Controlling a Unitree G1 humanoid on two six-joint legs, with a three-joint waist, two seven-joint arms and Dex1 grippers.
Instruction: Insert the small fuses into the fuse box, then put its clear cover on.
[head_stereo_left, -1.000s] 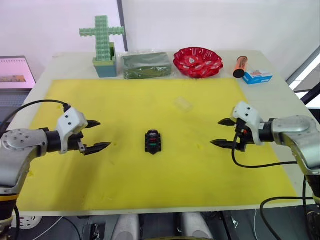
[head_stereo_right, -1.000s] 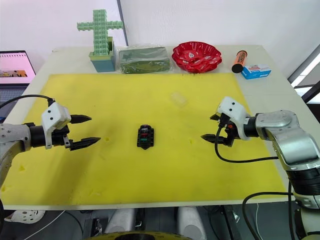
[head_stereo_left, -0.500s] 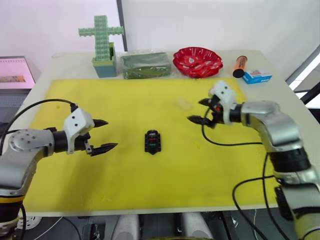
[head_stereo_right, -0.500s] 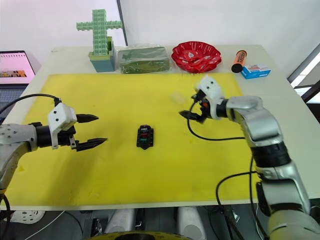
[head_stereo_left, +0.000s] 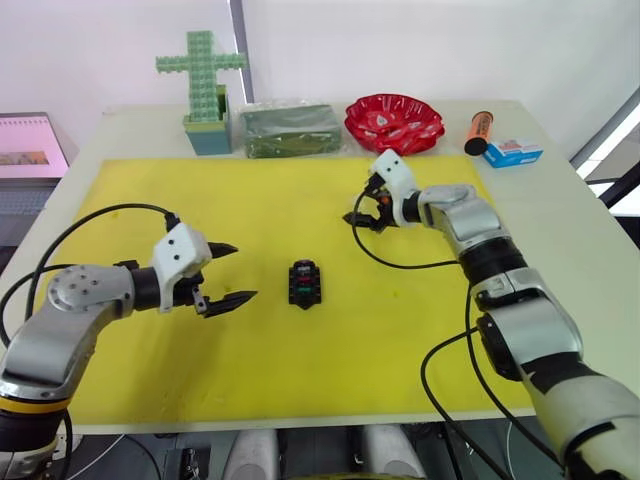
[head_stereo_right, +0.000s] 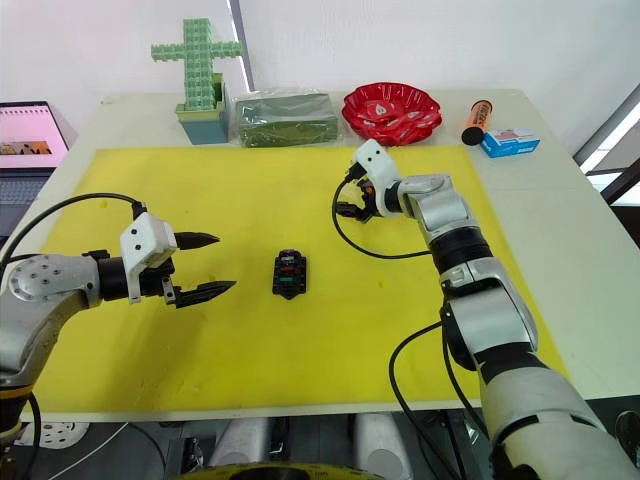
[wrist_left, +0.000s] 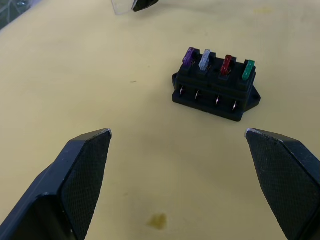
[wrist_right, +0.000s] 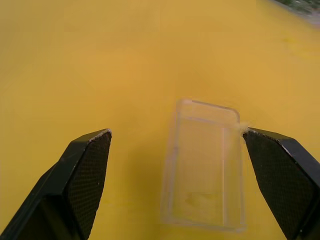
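Right gripper (wrist_right: 175, 185): swung from box's 3 o'clock to 1 o'clock, fingers wide, empty, straddling cover (wrist_right: 205, 165); left gripper (head_stereo_left: 232, 274) open, empty; fuses (wrist_left: 218, 62) seated in box (wrist_left: 215, 90), covering next.

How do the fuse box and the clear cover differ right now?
The fuse box is black and opaque; the clear cover is see-through and colourless. The fuse box carries four fuses in purple, grey, red and green; the clear cover lies empty. The fuse box sits ahead of the left gripper, well short of its jaws; the clear cover lies between the open jaws of the right gripper. Both rest on the yellow mat.
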